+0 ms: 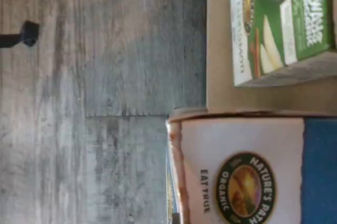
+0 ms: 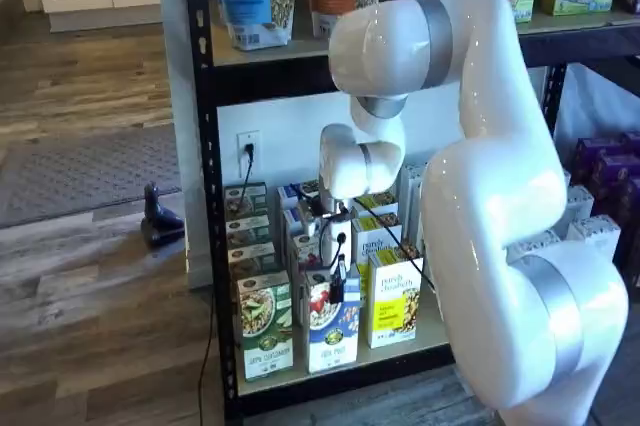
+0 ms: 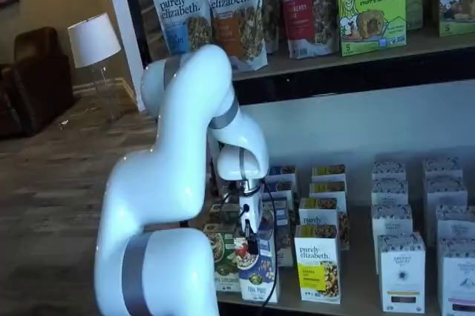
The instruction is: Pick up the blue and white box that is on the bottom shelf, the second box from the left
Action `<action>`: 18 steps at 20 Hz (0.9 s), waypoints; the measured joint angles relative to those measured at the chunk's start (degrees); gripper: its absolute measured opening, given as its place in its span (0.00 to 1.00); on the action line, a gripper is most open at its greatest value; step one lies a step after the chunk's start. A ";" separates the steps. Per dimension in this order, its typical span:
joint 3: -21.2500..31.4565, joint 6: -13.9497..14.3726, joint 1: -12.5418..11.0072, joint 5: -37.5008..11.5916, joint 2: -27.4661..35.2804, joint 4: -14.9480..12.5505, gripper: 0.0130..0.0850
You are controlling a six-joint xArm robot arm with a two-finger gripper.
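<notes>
The blue and white box stands at the front of the bottom shelf, between a green box and a yellow box. It also shows in a shelf view. My gripper hangs right at the box's top edge; it also shows in a shelf view. Only its black fingers show, side-on, with a cable beside them, so I cannot tell whether they are open or closed on the box. The wrist view shows the box's white and blue face close up, with the green box beside it.
More boxes stand in rows behind and to the right on the bottom shelf. White boxes stand further right. Bags line the upper shelf. A black object lies on the wooden floor left of the shelves.
</notes>
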 joint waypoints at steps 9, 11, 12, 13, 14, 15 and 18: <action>9.66 1.23 1.54 -1.18 -7.59 0.27 0.50; 11.91 1.88 1.87 -1.66 -9.36 -0.12 0.50; 13.37 2.18 2.08 -2.03 -10.47 -0.25 0.50; 14.36 2.33 2.23 -2.30 -11.27 -0.26 0.50; 15.71 2.60 2.43 -2.76 -12.30 -0.35 0.50; 16.67 2.90 2.58 -3.08 -13.06 -0.52 0.50; 19.83 3.99 3.28 -3.53 -15.76 -0.99 0.50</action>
